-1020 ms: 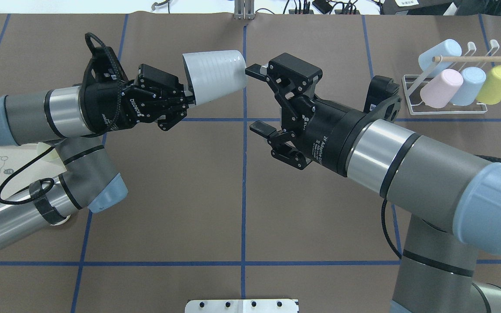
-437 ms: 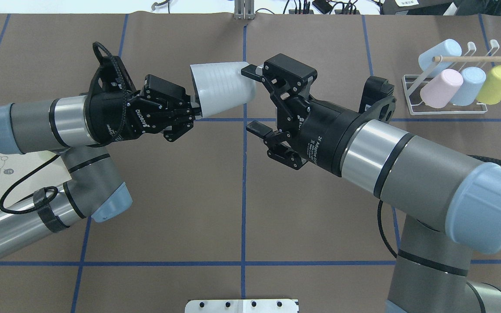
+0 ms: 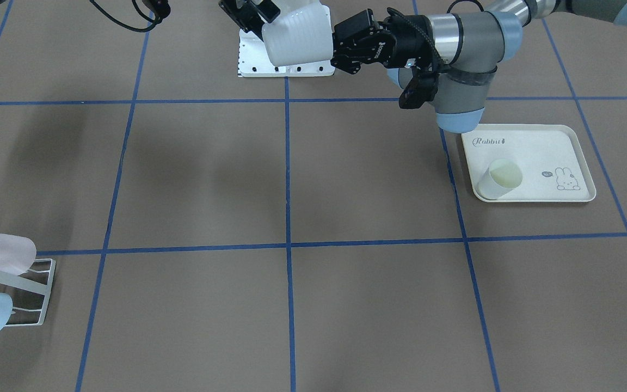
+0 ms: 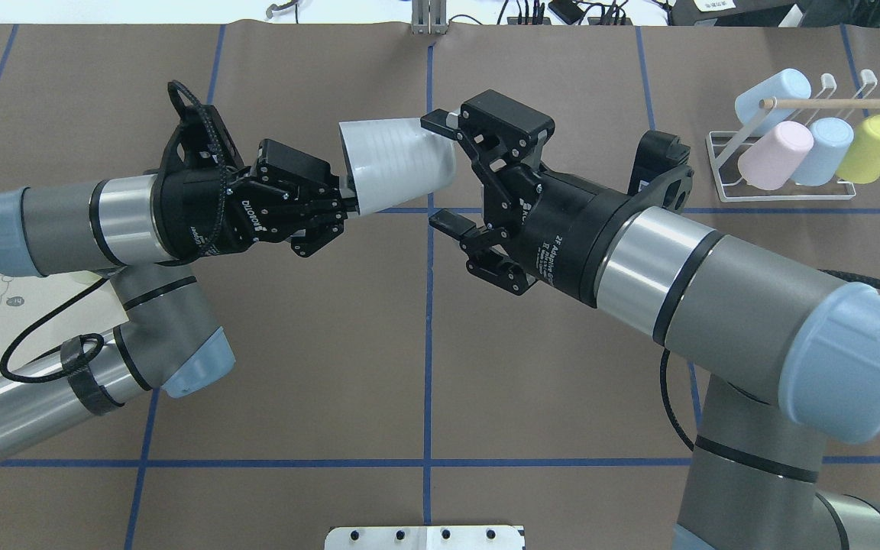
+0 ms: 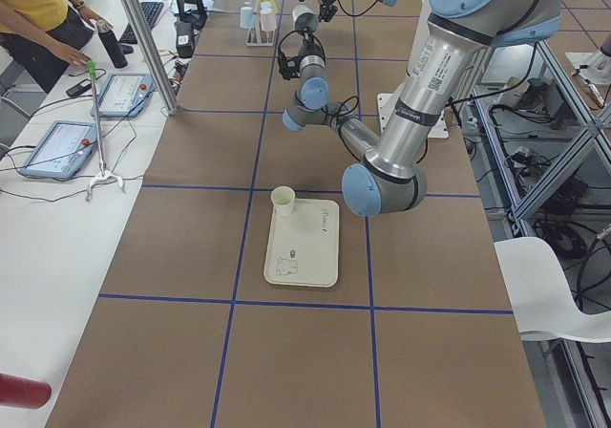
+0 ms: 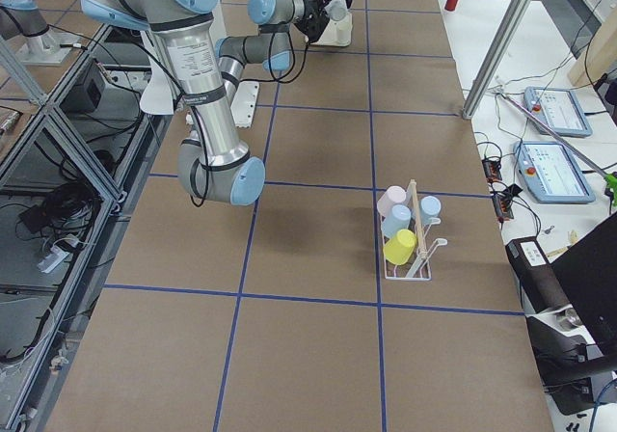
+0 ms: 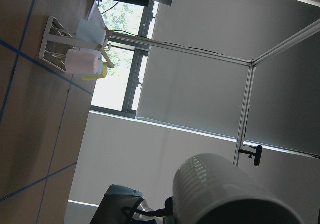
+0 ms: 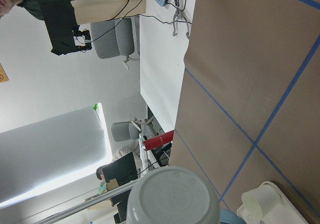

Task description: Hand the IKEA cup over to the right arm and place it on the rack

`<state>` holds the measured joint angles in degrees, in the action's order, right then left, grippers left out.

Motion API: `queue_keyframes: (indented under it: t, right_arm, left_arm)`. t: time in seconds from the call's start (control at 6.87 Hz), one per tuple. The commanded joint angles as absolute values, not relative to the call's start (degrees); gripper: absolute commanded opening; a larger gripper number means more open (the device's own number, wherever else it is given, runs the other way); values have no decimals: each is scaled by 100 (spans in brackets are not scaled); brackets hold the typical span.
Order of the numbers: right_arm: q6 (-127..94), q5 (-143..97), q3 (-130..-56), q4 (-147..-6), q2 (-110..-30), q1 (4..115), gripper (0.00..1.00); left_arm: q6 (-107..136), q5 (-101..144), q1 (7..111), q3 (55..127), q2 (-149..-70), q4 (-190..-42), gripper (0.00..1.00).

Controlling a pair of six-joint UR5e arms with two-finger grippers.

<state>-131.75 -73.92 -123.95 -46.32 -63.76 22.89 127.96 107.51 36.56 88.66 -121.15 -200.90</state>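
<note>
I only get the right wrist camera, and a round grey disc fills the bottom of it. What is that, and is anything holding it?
Observer: That's the base of a white cup, lying sideways in the air. The left gripper pinches its rim.
Visitor: And the arm my camera rides on?
Observer: Its right gripper is open, one finger on each side of the cup's base, not closed on it.
Visitor: Where does the cup go?
Observer: The rack stands far on the robot's right, already carrying four cups.
</note>
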Motion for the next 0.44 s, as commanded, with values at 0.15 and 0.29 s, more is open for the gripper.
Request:
queue_keyframes:
  t: [0.15, 0.29]
  right_arm:
    - [-13175, -7383, -12384, -4632, -6372, 2303, 100]
    - [-13175, -7383, -12358, -4632, -6363, 2303, 100]
  left_arm:
    - [12797, 10758, 3630, 8921, -12103, -20118, 0]
    - [12806, 10758, 3621, 9017, -12094, -20092, 0]
